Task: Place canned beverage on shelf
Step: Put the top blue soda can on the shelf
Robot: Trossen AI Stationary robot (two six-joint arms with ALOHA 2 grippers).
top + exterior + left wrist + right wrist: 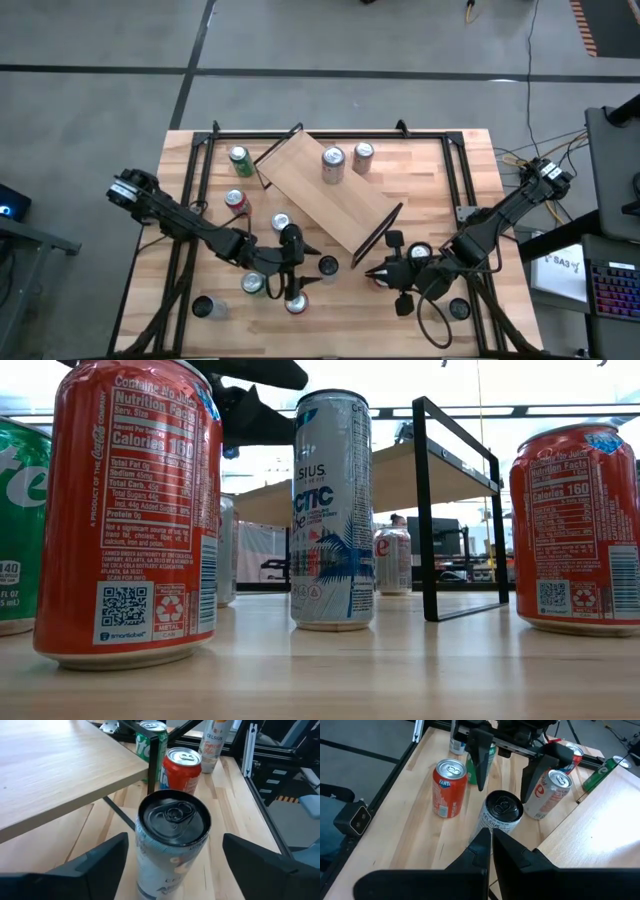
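Note:
A tall white-and-blue canned beverage with a black top [172, 845] stands upright on the plank table [327, 266], near its front. My left gripper [175, 840] is open, one finger on either side of the can with a gap on each side, which the right wrist view also shows [502, 812]. My right gripper [490, 837] is shut and hangs just right of the can [372, 270], pointing at it. The shelf [325, 195], a light-wood board with black end frames, stands diagonally mid-table on its frames [440, 460].
Several other cans stand around: red ones [130, 510] [580, 530] near the front, a green one [240, 160] at far left, two [333, 160] [363, 153] at the shelf's far edge. A black rail frame [190, 190] borders the tabletop.

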